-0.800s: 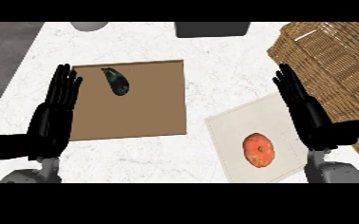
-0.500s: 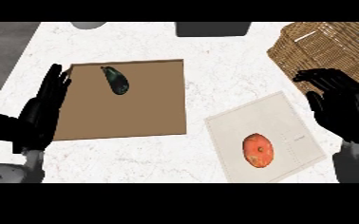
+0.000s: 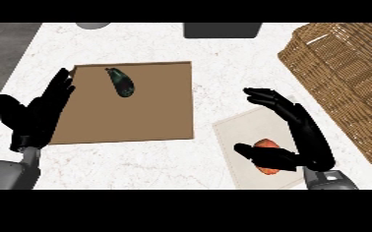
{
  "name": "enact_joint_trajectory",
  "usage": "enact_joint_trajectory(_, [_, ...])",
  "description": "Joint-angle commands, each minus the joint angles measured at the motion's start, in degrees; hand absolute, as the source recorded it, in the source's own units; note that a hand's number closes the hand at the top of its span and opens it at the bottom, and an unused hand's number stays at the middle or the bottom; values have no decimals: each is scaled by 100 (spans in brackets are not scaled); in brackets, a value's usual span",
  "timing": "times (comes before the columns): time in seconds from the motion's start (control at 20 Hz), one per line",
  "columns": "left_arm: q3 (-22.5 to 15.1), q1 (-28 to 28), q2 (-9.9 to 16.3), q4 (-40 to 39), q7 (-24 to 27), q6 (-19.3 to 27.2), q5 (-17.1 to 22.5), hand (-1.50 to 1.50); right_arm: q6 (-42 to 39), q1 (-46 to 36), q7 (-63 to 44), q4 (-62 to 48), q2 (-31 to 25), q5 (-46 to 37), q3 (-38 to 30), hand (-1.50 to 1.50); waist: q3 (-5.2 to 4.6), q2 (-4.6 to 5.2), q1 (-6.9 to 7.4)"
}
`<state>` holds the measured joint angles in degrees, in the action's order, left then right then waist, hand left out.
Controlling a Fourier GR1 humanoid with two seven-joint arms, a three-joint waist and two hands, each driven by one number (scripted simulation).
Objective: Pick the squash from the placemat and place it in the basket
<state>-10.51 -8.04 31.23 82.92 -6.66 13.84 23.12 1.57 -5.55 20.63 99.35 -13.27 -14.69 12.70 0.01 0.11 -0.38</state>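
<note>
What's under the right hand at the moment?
The orange squash on the pale placemat lies under the right hand, whose thumb crosses it. The squash's middle and the mat beneath the palm are hidden.

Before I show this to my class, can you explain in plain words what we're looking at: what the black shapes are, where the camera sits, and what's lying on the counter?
The camera sits at a humanoid robot's head and looks steeply down at a white kitchen counter. The black shapes are its two hands on grey forearms. The left hand is open at the edge of a brown placemat, which carries a dark eggplant. The right hand is open above a white mat, its thumb over an orange fruit or vegetable, but it holds nothing. A wicker basket stands at the right. Two grey objects show at the far edge, cut off and unclear.
</note>
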Motion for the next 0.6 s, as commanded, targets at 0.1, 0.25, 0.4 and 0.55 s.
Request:
enact_joint_trajectory(0.1, [145,-594,-100,-647,-92,-245,-91,0,598,-270,-2058,684,661,-1316,794,-150,-11,-9,-27])
enact_joint_trajectory(0.25, [52,-94,-40,-145,-139,-164,-80,0,-176,-489,-3726,1274,228,-1555,792,-150,-25,-61,12])
enact_joint_trajectory(0.4, [149,-295,36,-333,-246,-227,-26,0,-790,-970,-4769,1361,-324,-2014,504,-150,-44,-64,-54])
enact_joint_trajectory(0.55, [190,-147,104,-379,-129,-300,-39,0,-1362,-1103,-5497,1506,-1071,-2645,245,-150,-57,-96,-115])
